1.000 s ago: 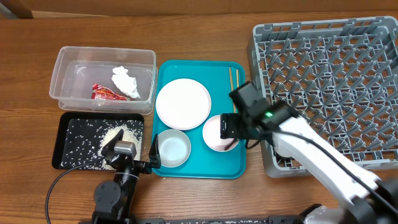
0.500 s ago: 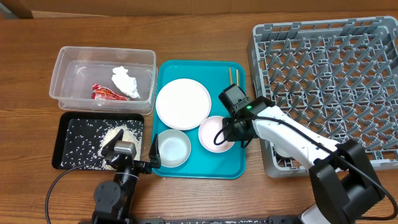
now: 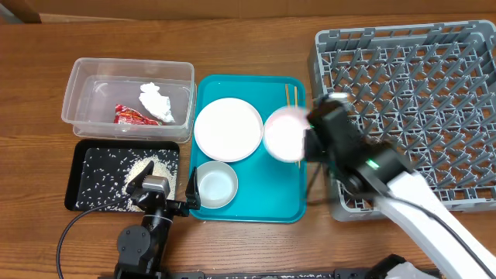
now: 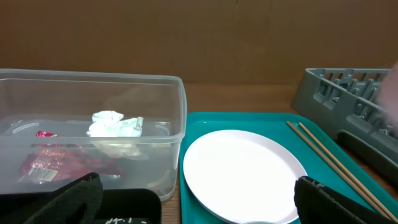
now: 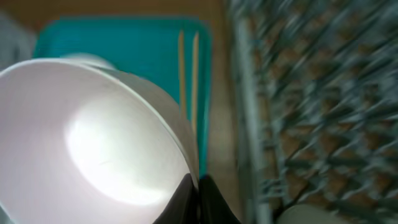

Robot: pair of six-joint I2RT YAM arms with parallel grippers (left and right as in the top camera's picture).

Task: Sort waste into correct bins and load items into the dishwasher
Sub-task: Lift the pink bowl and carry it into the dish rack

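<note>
What moved: a second ago the white bowl (image 3: 284,133) sat low on the teal tray (image 3: 256,208) with the right hand (image 5: 194,198) still wide around it. Now the hand has clamped on, and the bowl is up in the air and further up-frame.

Bowl now: middle of the overhead frame, tipped on its side over the tray's right edge. It's just beside the plate (image 3: 229,129) and over the middle of the chopsticks (image 3: 291,94). It's blurry, so it's moving quick.

Right hand: pressed together on the bowl's rim. The wrist view shows the dark fingers pinching the thin edge at the bottom, with the whole bowl hanging off that one spot.

Dish rack (image 3: 411,101): fills the right side of the frame, right next to the tray. My guess is that's where the bowl is headed.

Left on the tray: the plate, a pale bowl (image 3: 215,184) at lower left, and the chopsticks at the top right.

Left hand (image 3: 161,188): spread wide, holding nothing, parked at the bottom between the black tray (image 3: 81,174) and the pale bowl.

Waste: red wrapper (image 3: 133,116) and tissue (image 3: 158,102) are in the clear tub (image 3: 85,74), and the rice (image 3: 143,167) is on the black tray. That part looks done to me.

What could go wrong:
- It's a one-point rim pinch on a fast swing, so the bowl could pivot or slip out.
- If it's carried too low, it could clip the rack's near wall.
- If it's let go crooked, it could bounce off the pegs instead of settling between them.
</note>
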